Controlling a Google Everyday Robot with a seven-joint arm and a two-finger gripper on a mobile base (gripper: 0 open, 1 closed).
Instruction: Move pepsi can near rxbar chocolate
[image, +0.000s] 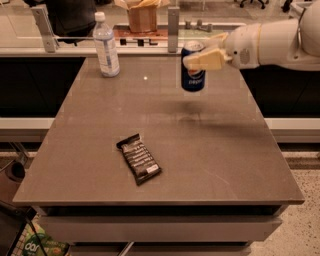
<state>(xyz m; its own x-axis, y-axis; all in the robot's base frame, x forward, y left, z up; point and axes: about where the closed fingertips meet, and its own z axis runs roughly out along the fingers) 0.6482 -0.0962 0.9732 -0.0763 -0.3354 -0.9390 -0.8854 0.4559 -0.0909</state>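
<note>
Table (240, 150): flat top, no lip at the edges. Gripper (204, 60) reaches in from the right over the far side, clamped on the upper part of the pepsi can (192, 77). The can hangs clear of the surface, shadow beneath. Rxbar chocolate (139, 159) lies flat near the front edge, well apart.

Risks: the high grip may let the can tilt or slip in transit. A careless set-down could land on the bar or push it off the front.
</note>
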